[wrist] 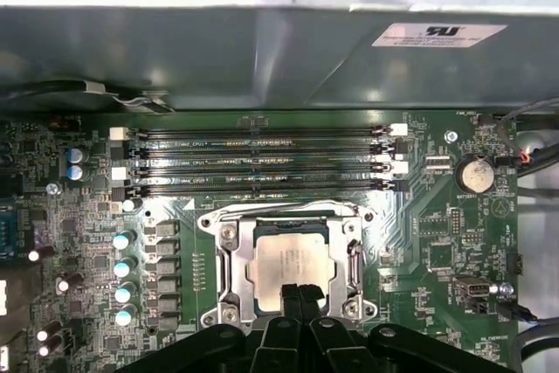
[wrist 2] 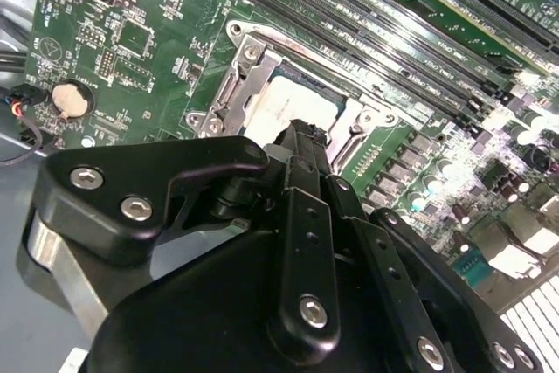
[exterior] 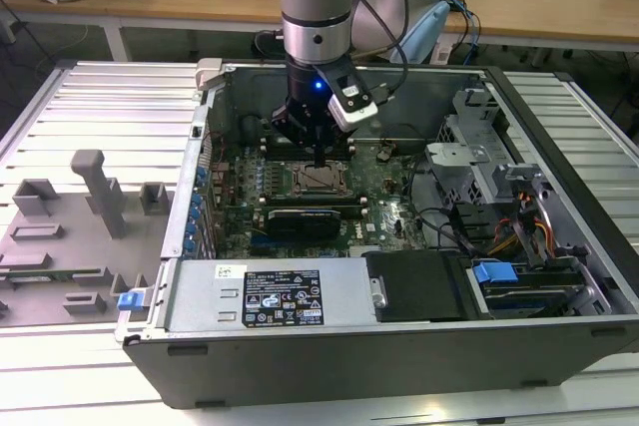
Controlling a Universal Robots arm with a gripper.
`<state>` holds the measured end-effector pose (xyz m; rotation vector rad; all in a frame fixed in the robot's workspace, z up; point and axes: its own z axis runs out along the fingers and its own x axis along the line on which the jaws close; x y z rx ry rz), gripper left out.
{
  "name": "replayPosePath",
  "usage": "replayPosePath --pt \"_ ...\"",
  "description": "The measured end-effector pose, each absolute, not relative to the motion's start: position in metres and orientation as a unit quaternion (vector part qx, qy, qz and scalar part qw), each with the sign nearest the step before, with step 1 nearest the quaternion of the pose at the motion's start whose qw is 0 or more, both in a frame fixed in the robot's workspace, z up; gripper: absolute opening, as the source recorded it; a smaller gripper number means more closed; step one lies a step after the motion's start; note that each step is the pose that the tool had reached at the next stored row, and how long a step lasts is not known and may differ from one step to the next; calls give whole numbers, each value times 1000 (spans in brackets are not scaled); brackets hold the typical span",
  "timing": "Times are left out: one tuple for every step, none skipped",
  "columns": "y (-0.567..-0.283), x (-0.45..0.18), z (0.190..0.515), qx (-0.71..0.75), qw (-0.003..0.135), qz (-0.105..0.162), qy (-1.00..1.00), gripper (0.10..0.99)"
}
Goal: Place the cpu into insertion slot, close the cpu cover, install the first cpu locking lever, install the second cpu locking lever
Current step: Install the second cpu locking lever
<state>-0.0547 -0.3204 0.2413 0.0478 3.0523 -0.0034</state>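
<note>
Above square matte cpu [wrist: 286, 261] — black closed gripper [wrist: 300, 293].

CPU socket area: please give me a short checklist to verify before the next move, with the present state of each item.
1. The cpu lies flat inside the insertion slot: ok.
2. The cpu cover is down around the chip: ok, it frames the chip in both wrist views.
3. Both locking levers latched: cannot tell.
4. The gripper is over the socket's edge, fingertips together: ok.
5. Fingertips touching the chip or cover: cannot tell.
6. Memory slots beside the socket are free of the gripper: ok.
</note>
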Motion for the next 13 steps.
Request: replayPosePath --pt "-320 -55 243 16 44 -1 999 106" --pt "-320 -55 247 16 44 -1 999 106" --pt "-320 -55 247 16 44 -1 999 106" --pt "-320 -55 247 16 44 -1 999 106" --pt "-321 -55 247 16 44 -1 999 106" --pt "-321 -55 247 16 44 -1 999 106" --pt "-323 -55 247 16 44 -1 999 106" --pt "-325 -55 247 16 44 -1 999 106" --pt "-327 -55 247 16 44 -1 999 106" --pt "-329 -55 247 16 44 -1 999 106" --pt "-331 -55 247 16 44 -1 999 106" --pt "-334 -55 247 16 44 -1 999 106" --pt "-336 -55 247 16 44 -1 999 106"
